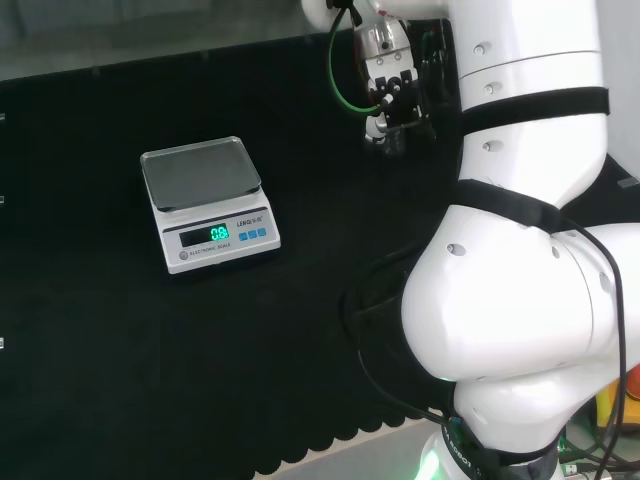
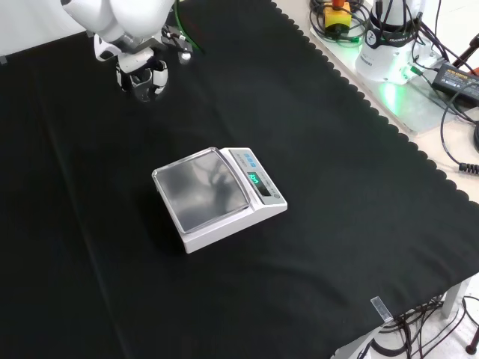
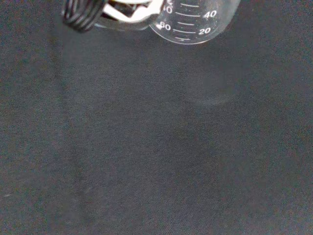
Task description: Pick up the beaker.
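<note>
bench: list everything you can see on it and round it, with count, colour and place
scale: one, white with a grey pan and a lit green display, mid-cloth in the front view, left of the arm in the head view
beaker: one, clear with white marks, close by the hand in the wrist view, off the cloth there
cloth: one, black, covers the bench, scalloped edge
cables and boxes: several, black and grey, beyond the cloth's edge at the front view's upper right
button: one, red on yellow, same corner
arm: one, white, right of the head view
hand: one, black and white, fingers curled, top left of the front view
</note>
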`<state>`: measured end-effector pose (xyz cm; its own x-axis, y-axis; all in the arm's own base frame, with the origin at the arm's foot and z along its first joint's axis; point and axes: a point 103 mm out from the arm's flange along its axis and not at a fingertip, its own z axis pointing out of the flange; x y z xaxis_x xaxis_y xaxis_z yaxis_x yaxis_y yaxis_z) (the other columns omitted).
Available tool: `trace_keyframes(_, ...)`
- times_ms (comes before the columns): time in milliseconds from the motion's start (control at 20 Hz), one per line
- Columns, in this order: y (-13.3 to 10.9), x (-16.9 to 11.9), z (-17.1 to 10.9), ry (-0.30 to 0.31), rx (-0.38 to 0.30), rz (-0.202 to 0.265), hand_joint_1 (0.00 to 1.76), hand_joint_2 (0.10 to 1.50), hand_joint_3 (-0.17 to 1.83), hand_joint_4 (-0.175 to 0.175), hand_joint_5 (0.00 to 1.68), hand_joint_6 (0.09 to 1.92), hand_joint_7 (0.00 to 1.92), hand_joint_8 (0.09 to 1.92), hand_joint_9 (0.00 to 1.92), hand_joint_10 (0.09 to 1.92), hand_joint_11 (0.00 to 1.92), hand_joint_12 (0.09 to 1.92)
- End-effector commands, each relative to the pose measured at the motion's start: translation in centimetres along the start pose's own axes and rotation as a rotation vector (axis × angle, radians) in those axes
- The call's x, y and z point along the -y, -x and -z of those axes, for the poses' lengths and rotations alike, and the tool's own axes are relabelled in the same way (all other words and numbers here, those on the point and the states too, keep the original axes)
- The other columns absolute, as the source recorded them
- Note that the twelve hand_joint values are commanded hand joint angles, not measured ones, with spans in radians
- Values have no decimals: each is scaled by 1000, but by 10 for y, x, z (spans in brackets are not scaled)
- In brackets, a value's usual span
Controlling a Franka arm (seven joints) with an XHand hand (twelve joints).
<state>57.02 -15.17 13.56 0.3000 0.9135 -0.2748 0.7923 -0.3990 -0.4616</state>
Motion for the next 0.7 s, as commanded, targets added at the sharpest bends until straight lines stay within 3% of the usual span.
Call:
trace_keyframes(50,-14,18,21,-14,-49,22,1124,759,585,-146,862,332,915,478,1297,89,1377,706)
trace_keyframes(700,-59,67,60,40,-39,72,1116,757,591,-162,846,337,916,485,1311,87,1403,689)
